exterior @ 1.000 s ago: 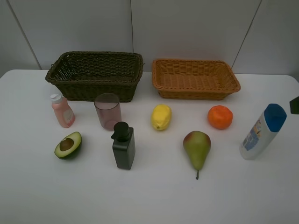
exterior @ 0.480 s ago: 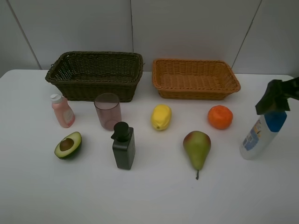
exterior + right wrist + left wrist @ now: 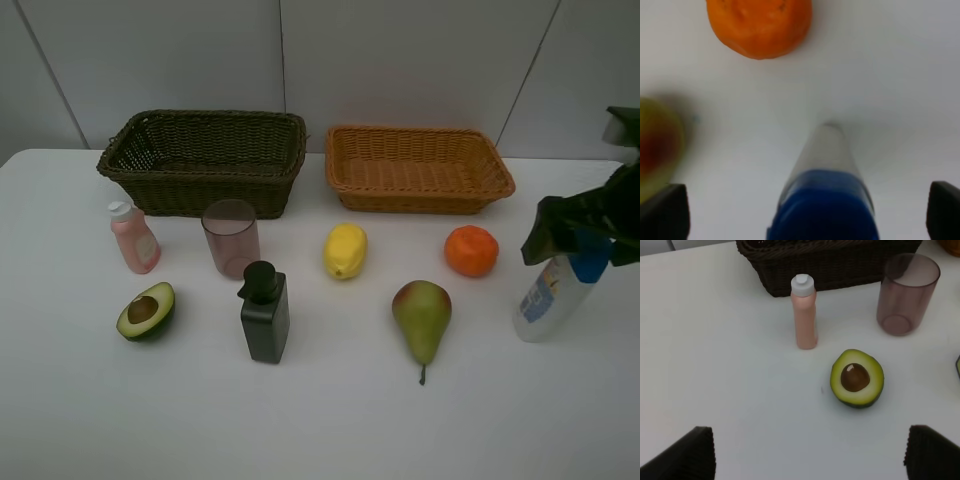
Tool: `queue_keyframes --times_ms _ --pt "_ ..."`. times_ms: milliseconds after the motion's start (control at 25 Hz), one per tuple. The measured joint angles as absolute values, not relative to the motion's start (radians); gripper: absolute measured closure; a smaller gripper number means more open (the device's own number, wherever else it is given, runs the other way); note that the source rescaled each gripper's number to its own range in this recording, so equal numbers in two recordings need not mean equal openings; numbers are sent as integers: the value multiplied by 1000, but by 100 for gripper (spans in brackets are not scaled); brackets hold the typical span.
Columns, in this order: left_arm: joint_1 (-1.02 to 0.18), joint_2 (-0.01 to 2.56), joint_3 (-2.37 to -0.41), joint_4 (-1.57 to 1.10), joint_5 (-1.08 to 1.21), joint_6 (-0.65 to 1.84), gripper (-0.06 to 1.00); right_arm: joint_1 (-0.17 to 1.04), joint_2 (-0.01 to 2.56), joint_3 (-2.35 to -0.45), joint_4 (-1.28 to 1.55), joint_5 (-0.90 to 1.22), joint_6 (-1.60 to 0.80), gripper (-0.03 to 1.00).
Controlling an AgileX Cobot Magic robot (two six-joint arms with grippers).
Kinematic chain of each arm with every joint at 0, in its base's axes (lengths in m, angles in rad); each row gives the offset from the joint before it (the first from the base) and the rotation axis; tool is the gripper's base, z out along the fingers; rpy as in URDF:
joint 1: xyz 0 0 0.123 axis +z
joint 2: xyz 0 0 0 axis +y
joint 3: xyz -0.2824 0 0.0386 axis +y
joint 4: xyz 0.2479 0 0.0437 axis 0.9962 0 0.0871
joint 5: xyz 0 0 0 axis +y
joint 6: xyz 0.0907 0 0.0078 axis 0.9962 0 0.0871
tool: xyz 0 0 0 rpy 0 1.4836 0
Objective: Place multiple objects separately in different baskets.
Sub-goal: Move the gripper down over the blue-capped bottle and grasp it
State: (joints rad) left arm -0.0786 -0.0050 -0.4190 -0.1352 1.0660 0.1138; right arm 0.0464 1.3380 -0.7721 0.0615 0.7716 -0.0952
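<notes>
Far right on the table (image 3: 330, 430), the right end effector (image 3: 803, 212) hangs spread wide above the white bottle (image 3: 545, 297).

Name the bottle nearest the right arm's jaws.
The white bottle with the blue cap, on the right: the open jaws hang over its cap, while the pink bottle and black pump bottle stand far to the left.

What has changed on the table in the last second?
The right gripper has swung in from the right and now hangs open over the blue cap of the white bottle, not gripping it. Nothing was picked up or released. The bottle, the orange, the pear and everything else stayed where they were.
</notes>
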Motion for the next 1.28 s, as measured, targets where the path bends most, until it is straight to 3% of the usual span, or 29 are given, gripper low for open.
queue_keyframes --times_ms 1280 --pt "-79 -5 -419 -135 1066 114 -5 46 1452 -772 62 731 -97 -1"
